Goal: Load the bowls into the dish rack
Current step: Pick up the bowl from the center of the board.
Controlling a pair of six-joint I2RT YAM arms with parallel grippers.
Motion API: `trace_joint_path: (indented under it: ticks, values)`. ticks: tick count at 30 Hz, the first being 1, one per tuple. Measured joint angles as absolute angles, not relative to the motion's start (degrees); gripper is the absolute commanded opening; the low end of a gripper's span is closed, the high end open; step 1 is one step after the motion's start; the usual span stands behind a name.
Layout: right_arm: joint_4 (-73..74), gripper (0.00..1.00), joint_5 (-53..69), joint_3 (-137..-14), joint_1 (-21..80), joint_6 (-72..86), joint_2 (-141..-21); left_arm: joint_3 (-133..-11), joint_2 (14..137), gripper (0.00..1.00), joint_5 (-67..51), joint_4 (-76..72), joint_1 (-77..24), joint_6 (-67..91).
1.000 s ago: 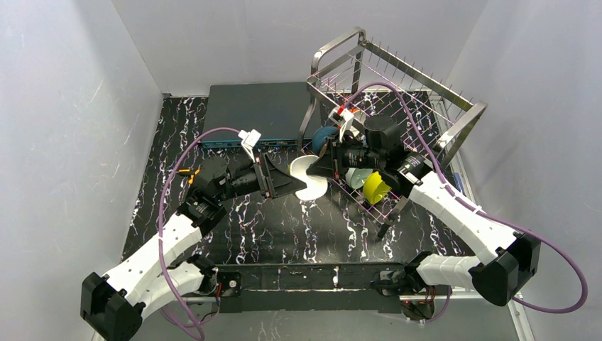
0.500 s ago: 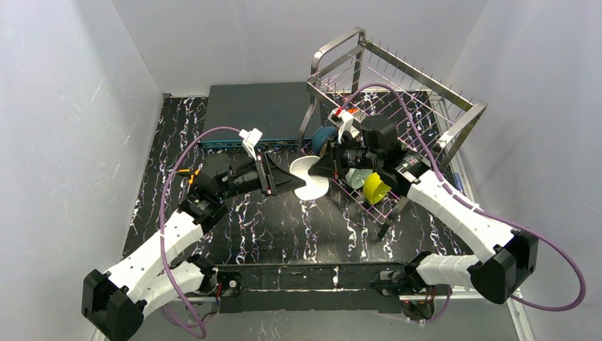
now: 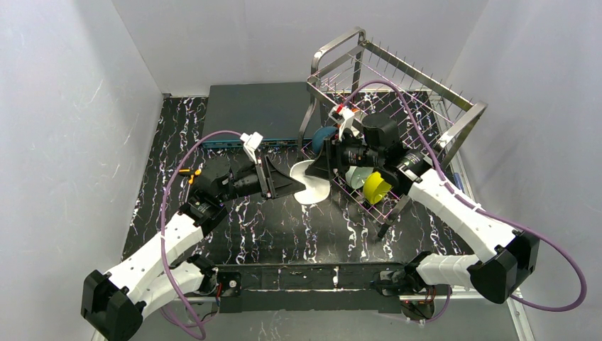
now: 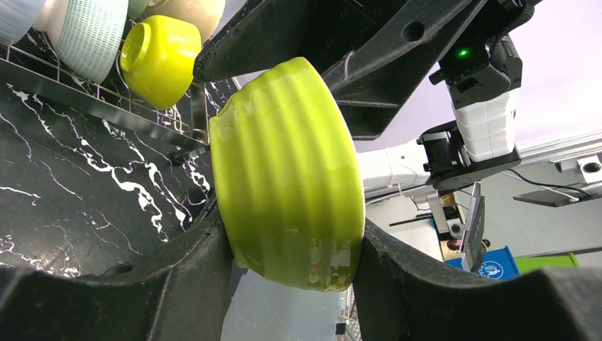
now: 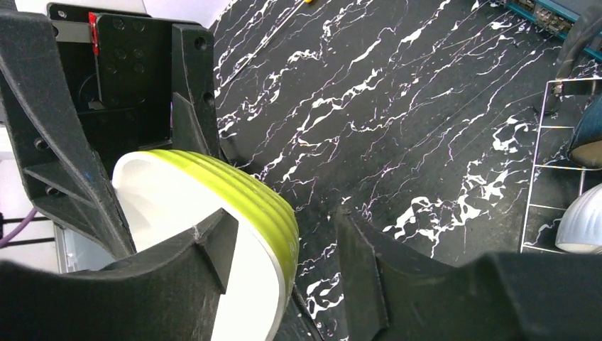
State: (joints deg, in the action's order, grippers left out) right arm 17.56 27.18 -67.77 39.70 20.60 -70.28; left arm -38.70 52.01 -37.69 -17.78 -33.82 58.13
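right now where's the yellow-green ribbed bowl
Top view: the bowl is mid-table, clamped in the left gripper, the open right gripper straddling its rim, just left of the dish rack.

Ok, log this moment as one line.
phase: handover beside rack | left gripper: shut on yellow-green bowl | right gripper: open, straddling its rim | dish rack: several bowls loaded

No word, number or brand can be read anywhere. Far beyond the left tool (image 4: 289, 227), off to its lower right in the left wrist view, a blue box (image 4: 500, 261) bears a round white mark, too small to make out.
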Motion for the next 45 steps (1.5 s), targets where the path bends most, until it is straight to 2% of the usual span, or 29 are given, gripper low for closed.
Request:
trace_joint_path:
  ticks: [5,8,12,18,31,45]
  values:
    - [17.7,0.85,27.2,-68.2,39.7,20.2,-70.3,-37.9,51.6,0.00,-37.7,-18.7,-33.8,58.1]
    - [18.3,0.92,27.0,-68.9,39.7,19.7,-70.3,-37.3,51.5,0.00,-37.6,-19.4,-33.8,58.2]
    - [18.3,0.96,26.0,-69.6,39.7,19.4,-69.6,-37.0,51.3,0.00,-37.3,-19.7,-33.8,58.1]
    - [18.2,0.99,22.7,-69.6,39.7,19.1,-65.6,-36.1,50.3,0.00,-35.7,-19.9,-33.8,58.0]
    - [13.4,0.99,12.5,-67.7,39.7,17.1,-52.5,-36.0,49.9,0.00,-32.0,-20.1,-33.8,52.8]
    - [14.0,0.99,11.3,-63.0,39.7,11.4,-46.0,-46.7,53.3,0.00,-25.1,-19.7,-33.8,33.2]
